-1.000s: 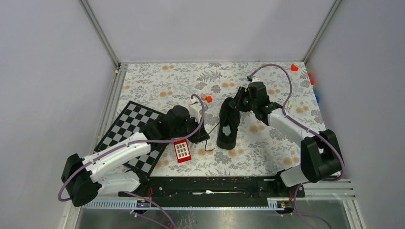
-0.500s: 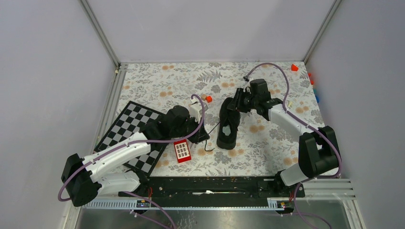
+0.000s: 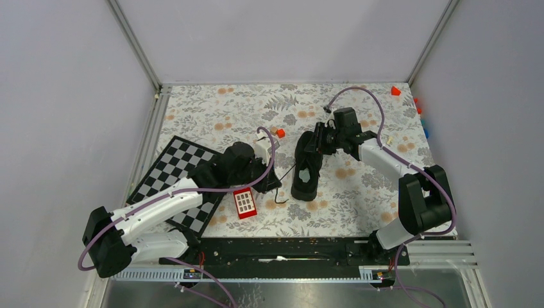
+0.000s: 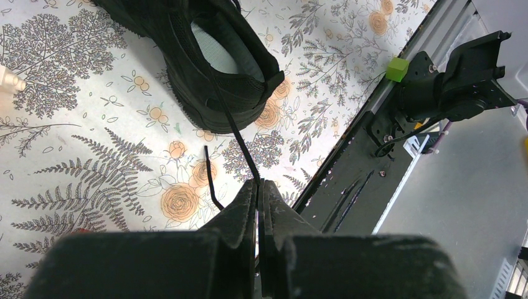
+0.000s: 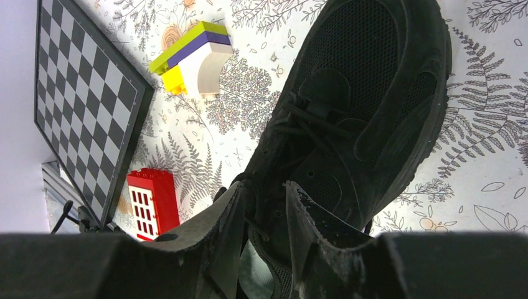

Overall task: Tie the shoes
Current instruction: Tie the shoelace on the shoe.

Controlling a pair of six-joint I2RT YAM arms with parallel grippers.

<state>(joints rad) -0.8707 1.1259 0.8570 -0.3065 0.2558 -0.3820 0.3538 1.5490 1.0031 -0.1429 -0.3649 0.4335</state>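
Note:
The black shoe (image 3: 306, 165) lies mid-table, toe to the back, pale insole showing. In the left wrist view its heel (image 4: 215, 68) fills the top, and one thin black lace (image 4: 240, 140) runs taut from it into my left gripper (image 4: 258, 183), which is shut on that lace. A loose lace end (image 4: 210, 180) curls beside it. In the top view my left gripper (image 3: 274, 183) sits left of the heel. My right gripper (image 5: 264, 194) (image 3: 319, 142) straddles the shoe's (image 5: 367, 93) upper by the eyelets, its jaws half apart with black shoe material filling the gap.
A chessboard (image 3: 174, 174) lies under the left arm. A red windowed block (image 3: 244, 203) (image 5: 151, 202) sits left of the shoe's heel. Stacked coloured blocks (image 5: 192, 59) stand near the toe. A green block (image 4: 396, 67) rests by the right arm's base, and small blocks (image 3: 420, 106) line the right wall.
The right arm's elbow has swung slightly left and toward the back and its wrist has edged back along the shoe. The left arm and the lace have not moved.

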